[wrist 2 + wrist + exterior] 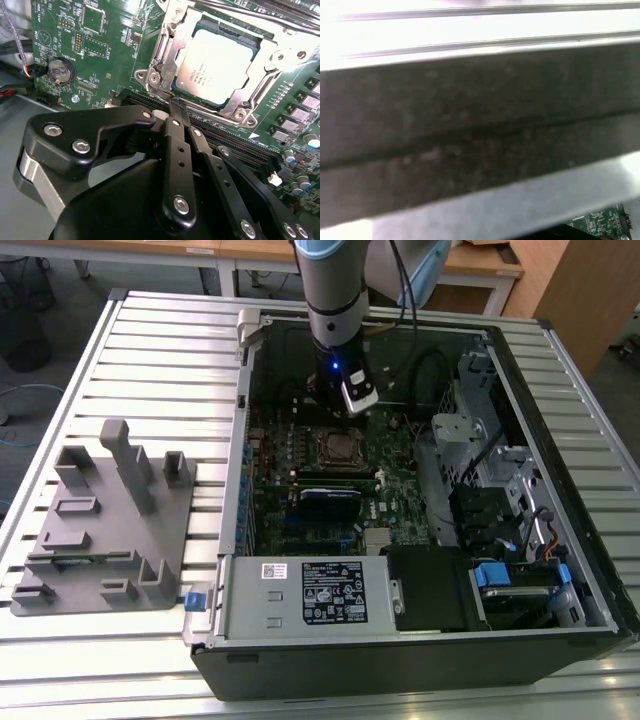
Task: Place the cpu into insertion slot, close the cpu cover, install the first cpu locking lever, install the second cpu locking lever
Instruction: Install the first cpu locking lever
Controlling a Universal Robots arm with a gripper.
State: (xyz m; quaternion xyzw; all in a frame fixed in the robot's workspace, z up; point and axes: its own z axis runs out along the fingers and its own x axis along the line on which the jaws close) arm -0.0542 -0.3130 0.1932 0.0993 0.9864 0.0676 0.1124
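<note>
Silver-grey cpu (216, 70) seated in insertion slot (197, 30), cpu cover (260, 70) down over it; pincer (176, 107) closed, empty.

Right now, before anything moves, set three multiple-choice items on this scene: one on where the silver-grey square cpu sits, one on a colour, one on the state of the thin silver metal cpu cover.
1. Where is the silver-grey square cpu?
A. On the green motherboard inside the open black computer case
B. On the grey fixture plate
C. On the slatted table

2. What colour is the small plastic tab at the case's corner?
A. Red
B. Blue
C. Yellow

3. How does the thin silver metal cpu cover stand?
A. Raised upright
B. Lying outside the case
C. Down over the cpu's edges

Answers: 1 A, the second wrist view shows the chip seated on the board. 2 B, it is blue in the exterior view. 3 C, the frame lies flat around the chip's top.
</note>
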